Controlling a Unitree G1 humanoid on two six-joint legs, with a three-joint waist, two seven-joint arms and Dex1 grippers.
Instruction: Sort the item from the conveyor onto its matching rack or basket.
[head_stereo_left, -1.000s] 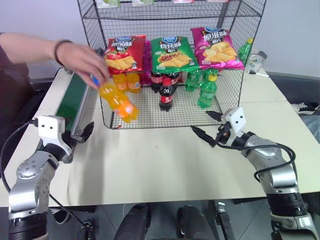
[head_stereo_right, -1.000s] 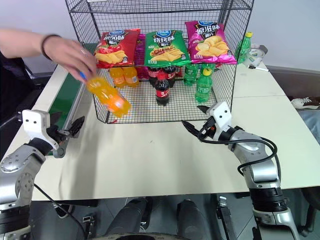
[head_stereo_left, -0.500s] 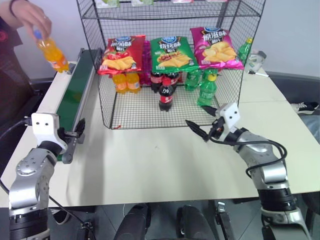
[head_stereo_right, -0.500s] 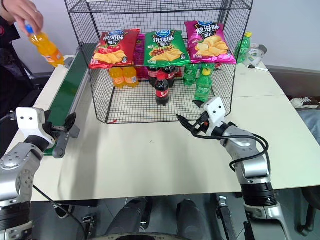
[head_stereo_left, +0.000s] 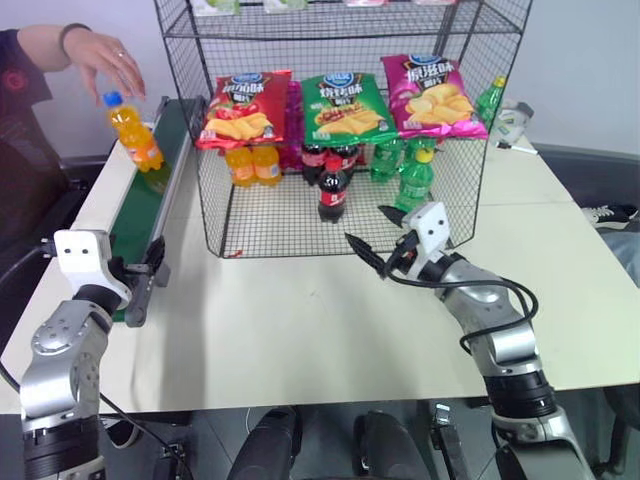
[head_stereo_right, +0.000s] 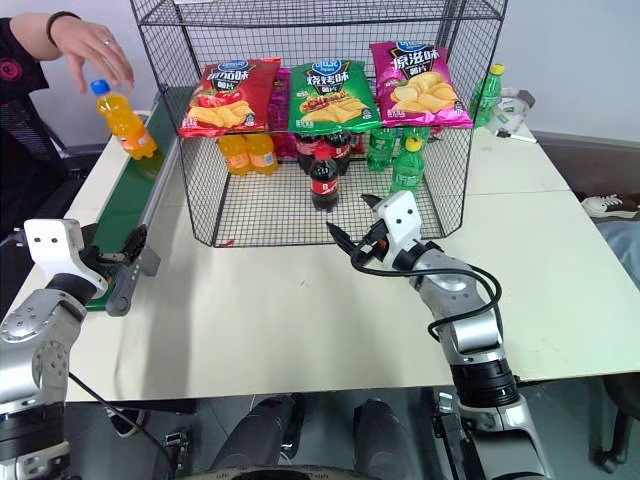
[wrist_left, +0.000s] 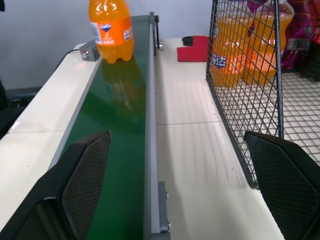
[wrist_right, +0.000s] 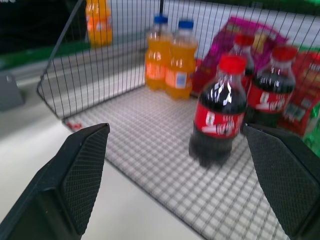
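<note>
The item, an orange soda bottle (head_stereo_left: 135, 135) with a blue cap, stands on the far end of the green conveyor (head_stereo_left: 145, 205). A person's hand (head_stereo_left: 105, 60) hovers just above its cap. The left wrist view shows the bottle (wrist_left: 111, 30) upright on the belt. My left gripper (head_stereo_left: 150, 272) is open at the conveyor's near end, far short of the bottle. The black wire rack (head_stereo_left: 215, 215) stands mid-table. My right gripper (head_stereo_left: 375, 232) is open and empty in front of the rack's open side, pointing at the cola bottle (wrist_right: 218, 110).
The rack's bottom tier holds two orange bottles (head_stereo_left: 252, 163), cola bottles (head_stereo_left: 332, 188) and green bottles (head_stereo_left: 415, 182). Chip bags (head_stereo_left: 345, 105) lie on the tier above. A green bottle (head_stereo_left: 489, 100) stands behind the rack on the right. White tabletop (head_stereo_left: 300, 320) lies between my arms.
The person carried the orange bottle from the rack's front corner up and back, then set it on the conveyor's far end. My right gripper moved left along the rack's front.
</note>
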